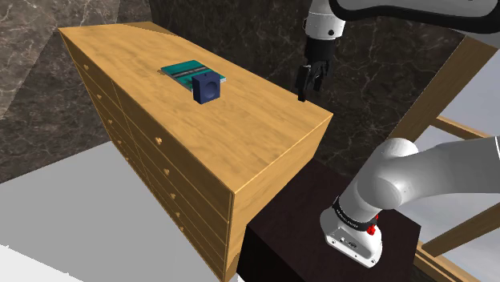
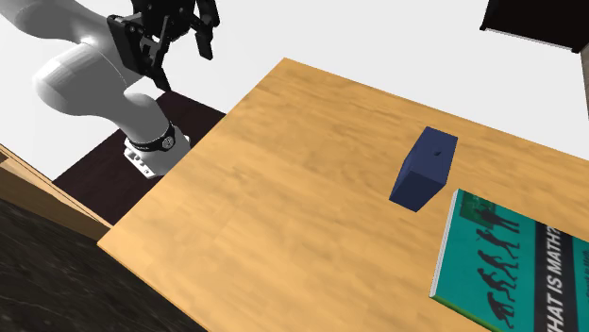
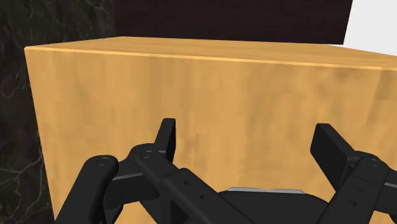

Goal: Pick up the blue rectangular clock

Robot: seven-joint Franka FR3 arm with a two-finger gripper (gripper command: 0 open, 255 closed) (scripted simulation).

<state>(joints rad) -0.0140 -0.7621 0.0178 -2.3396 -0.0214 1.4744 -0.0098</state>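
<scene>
- Jaws wide open, nothing between the fingers (image 3: 167, 137); no contact with anything.
- Jaws point down and hover over the dresser (image 1: 240, 152) top, at the edge nearest the stand (image 1: 304, 240), close to the corner on the shoulder view's right.
- From the wrist, bare wood of the top runs away past the fingertips.
- Clock (image 1: 206, 86): dark blue block, upright about mid-top, well apart from the jaws. The round dial faces the shoulder camera.
- From the second exterior view the clock (image 2: 425, 168) shows its plain blue back and top.
- Book (image 2: 500, 259): teal cover, flat on the top just beside the clock, on the side away from the jaws; cannot tell if they touch.
- Drawer fronts with small knobs run down the dresser's long side.
- Dark marbled wall behind the dresser.
</scene>
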